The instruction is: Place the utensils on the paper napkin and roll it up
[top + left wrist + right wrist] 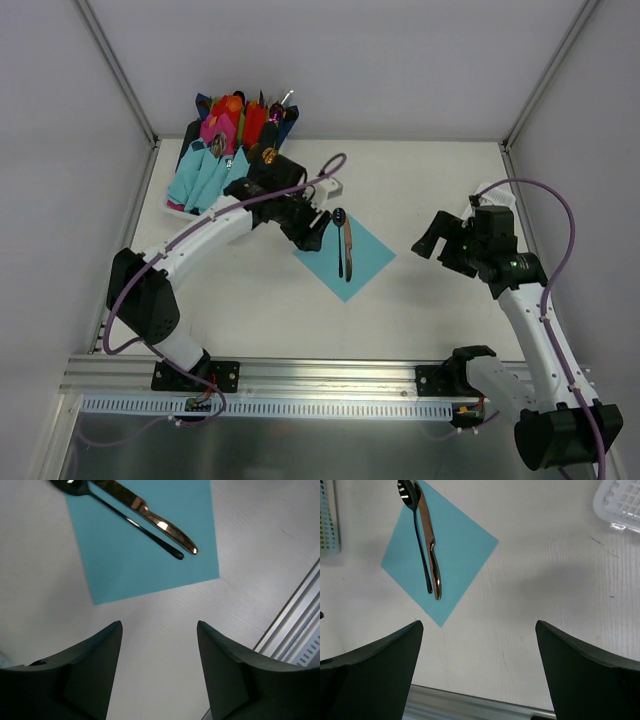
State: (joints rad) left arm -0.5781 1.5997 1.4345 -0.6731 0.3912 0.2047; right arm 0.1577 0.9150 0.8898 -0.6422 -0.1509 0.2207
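A slim dark-bowled spoon (340, 245) and copper-toned knife (348, 262) lie side by side on the flat square teal paper napkin (372, 255), centred on the white tabletop (430, 180). Rolling remains. Both hands gape empty: left hand (312, 234) just beside the napkin, right hand (432, 238) well apart.

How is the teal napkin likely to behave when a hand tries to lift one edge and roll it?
The paper napkin lies thin and dead flat on the table, so it is probably floppy and hard to pinch. It looks light, so a push may slide it rather than fold it. The spoon and knife lying on it should pin it somewhat.
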